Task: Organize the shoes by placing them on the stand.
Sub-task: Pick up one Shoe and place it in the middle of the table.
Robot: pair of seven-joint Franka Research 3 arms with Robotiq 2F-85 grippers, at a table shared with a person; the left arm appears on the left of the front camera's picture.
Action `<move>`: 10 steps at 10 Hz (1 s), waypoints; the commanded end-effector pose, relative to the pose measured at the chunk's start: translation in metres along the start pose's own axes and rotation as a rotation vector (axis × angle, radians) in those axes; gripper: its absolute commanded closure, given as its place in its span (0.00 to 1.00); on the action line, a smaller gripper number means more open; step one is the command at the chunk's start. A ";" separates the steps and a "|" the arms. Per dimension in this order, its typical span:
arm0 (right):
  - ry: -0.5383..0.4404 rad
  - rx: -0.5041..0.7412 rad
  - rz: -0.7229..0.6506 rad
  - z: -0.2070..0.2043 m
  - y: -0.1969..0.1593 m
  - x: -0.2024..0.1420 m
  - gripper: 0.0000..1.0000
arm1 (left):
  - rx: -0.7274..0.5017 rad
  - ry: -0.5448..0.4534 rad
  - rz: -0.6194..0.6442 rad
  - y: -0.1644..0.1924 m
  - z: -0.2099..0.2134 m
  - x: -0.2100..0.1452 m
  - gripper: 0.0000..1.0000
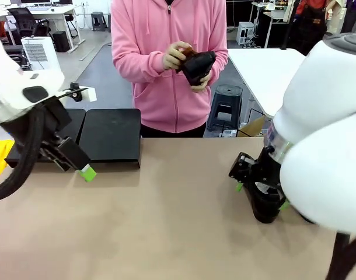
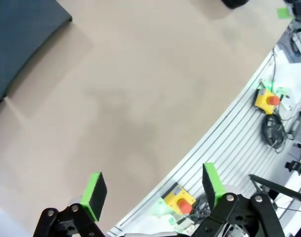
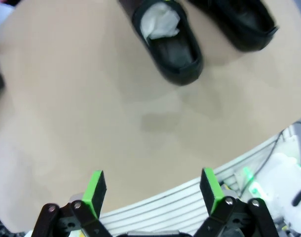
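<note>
Bright even light, soft shadows, seemingly blurred edges

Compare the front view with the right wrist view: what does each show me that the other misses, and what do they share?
Front view: the stand at the table's far left, and a person in a pink hoodie holding a black shoe in both hands. Right wrist view: a paper-stuffed shoe and a second shoe lying side by side on the table. Shared: the tan table and the right end effector, jaws open and empty.
</note>
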State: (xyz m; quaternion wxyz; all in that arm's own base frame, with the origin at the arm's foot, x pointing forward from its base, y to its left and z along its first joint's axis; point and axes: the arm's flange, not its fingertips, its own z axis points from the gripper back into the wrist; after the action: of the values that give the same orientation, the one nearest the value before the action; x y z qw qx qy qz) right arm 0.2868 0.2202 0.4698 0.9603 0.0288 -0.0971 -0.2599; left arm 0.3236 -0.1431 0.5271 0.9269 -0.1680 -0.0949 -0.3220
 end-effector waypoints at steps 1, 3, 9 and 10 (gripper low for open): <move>0.090 -0.097 0.018 -0.004 0.006 0.053 0.00 | 0.001 0.012 -0.006 0.006 -0.007 0.011 0.00; 0.153 -0.134 0.138 -0.026 0.009 0.088 0.00 | 0.001 0.012 -0.006 0.006 -0.007 0.011 0.00; 0.114 -0.027 0.345 -0.083 0.019 0.096 0.00 | 0.001 0.012 -0.006 0.006 -0.007 0.011 0.00; 0.092 -0.021 0.318 -0.088 0.022 0.096 0.00 | 0.001 0.012 -0.006 0.006 -0.007 0.011 0.00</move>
State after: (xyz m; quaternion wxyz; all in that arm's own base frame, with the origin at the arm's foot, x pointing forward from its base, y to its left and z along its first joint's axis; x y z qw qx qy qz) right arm 0.3957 0.1945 0.4111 0.9939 -0.0068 -0.0435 -0.1013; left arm 0.3347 -0.1477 0.5215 0.9282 -0.1666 -0.0848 -0.3218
